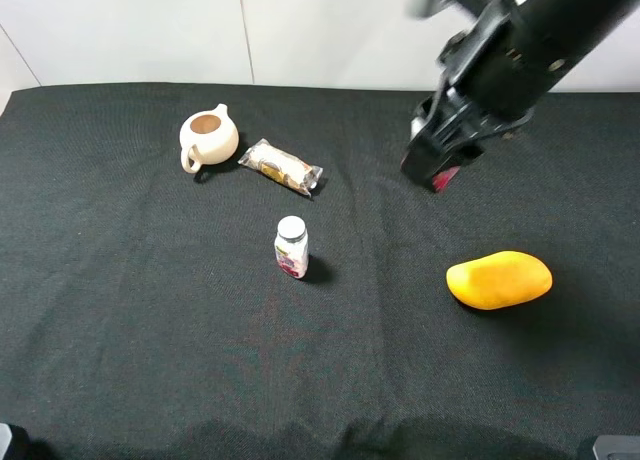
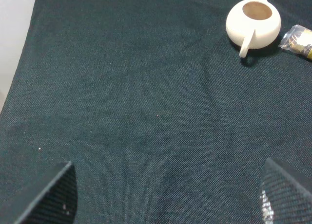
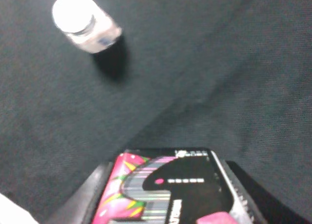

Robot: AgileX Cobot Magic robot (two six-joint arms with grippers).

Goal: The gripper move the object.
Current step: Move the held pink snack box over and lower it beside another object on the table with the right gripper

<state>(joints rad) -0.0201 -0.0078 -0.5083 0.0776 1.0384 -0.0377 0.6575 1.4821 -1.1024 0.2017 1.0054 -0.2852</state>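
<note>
- The black tin is clamped between the two fingers of the right gripper, over the far right part of the black cloth.
- The tin is held clear of the cloth.
- Pink, yellow-green and white stripes are seen on the tin's black face. White lettering is printed along it, too blurred to be read.
- The left gripper is spread wide over bare cloth, with nothing between its fingers.
- A small bottle with a white cap and a pink label is stood near the middle. Its print cannot be read.
- A cream teapot is placed far left, with a snack packet just beside it. No wording can be made out on the packet.
- A mango is laid at the near right, apart from the tin.
</note>
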